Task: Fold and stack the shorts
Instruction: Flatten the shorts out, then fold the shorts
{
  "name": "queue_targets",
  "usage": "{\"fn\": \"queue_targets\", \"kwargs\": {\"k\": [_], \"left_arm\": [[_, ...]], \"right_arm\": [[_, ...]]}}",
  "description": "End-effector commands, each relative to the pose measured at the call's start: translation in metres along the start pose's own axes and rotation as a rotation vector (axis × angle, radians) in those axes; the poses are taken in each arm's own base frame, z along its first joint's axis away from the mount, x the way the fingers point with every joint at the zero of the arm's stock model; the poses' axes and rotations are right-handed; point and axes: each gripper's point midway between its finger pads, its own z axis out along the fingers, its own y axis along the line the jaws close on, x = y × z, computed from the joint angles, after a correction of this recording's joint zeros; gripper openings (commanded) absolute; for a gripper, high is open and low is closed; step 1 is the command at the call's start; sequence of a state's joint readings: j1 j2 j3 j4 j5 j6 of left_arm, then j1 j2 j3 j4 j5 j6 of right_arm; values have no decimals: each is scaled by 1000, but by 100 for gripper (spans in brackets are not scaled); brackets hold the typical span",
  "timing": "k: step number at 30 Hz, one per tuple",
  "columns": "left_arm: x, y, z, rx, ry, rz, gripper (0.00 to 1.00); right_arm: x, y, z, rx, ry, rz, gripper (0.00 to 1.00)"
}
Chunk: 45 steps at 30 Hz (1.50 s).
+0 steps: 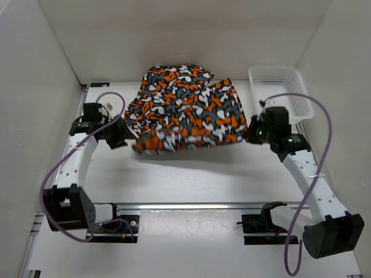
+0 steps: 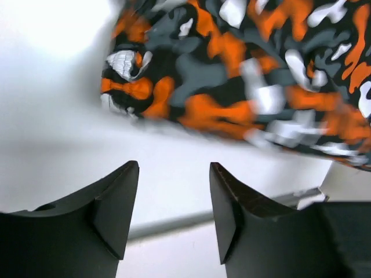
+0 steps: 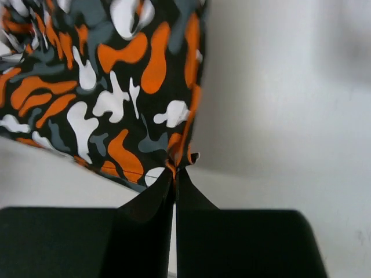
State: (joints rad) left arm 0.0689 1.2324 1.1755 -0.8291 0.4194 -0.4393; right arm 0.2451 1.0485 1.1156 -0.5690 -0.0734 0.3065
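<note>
Top view: bright, even overhead light, with a soft shadow on the white table (image 1: pixel 191 174) under the orange, white, grey and black camouflage fabric shorts (image 1: pixel 185 110). My left wrist view is blown out top-left, fabric smeared with blur. Right wrist view: print crisp near my black right claw (image 3: pixel 175 174), a featureless silhouette.

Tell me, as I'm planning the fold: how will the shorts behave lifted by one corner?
Probably floppy: the shorts bunch and wrinkle where the right hand pinches one corner. Likely light, since that small pinch seems to hold its edge up.
</note>
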Motion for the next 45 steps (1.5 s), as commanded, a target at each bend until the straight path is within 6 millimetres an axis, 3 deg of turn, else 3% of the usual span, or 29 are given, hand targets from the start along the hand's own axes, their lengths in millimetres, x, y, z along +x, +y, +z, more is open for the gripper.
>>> {"fn": "queue_targets", "kwargs": {"k": [1,3,5,7,8,9,11,14,15,17,18,20,23,26,28,30,32,33,37,41,45], "left_arm": [[34,17,8,-52,80,-33,65],[33,29,8,-127,65,-28,65],[38,45,10,-225,95,-37,56],[41,52,10,-268,122,-48,42],[45,56,11,-293,144,-66,25],[49,55,10,-293,157,-60,16],[66,59,12,-309,195,-90,10],[99,55,19,-295,270,-104,12],[110,56,21,-302,295,-110,20],[136,50,35,-260,368,-136,47],[145,48,39,-238,397,-153,52],[161,41,49,-201,432,-206,47],[168,40,57,-230,437,-216,39],[161,39,66,-255,411,-210,40],[153,34,80,-247,399,-193,44],[159,31,99,-245,450,-143,46],[162,35,116,-272,487,-115,44],[170,46,129,-322,531,-127,42],[155,38,153,-327,518,-72,40],[147,28,159,-295,512,-38,48],[137,30,149,-336,496,8,63]], "right_arm": [[73,-34,13,134,156,76,0],[94,-42,19,167,208,101,0],[107,-48,23,191,243,114,0],[113,-50,25,203,271,125,0],[112,-52,25,213,267,123,0],[108,-53,25,219,255,121,0],[106,-54,23,227,253,110,0],[105,-55,21,238,258,109,0],[105,-55,21,237,259,100,0],[105,-55,21,237,259,100,0],[105,-55,21,237,259,100,0],[107,-56,20,241,268,101,0],[107,-56,20,241,268,101,0],[109,-57,19,242,278,92,0],[109,-57,19,242,278,92,0],[111,-58,20,245,289,84,0],[108,-57,21,244,286,84,0],[110,-58,23,245,296,75,0],[109,-58,20,247,302,75,0],[106,-60,16,263,286,62,0],[108,-62,14,274,292,60,0]]}}
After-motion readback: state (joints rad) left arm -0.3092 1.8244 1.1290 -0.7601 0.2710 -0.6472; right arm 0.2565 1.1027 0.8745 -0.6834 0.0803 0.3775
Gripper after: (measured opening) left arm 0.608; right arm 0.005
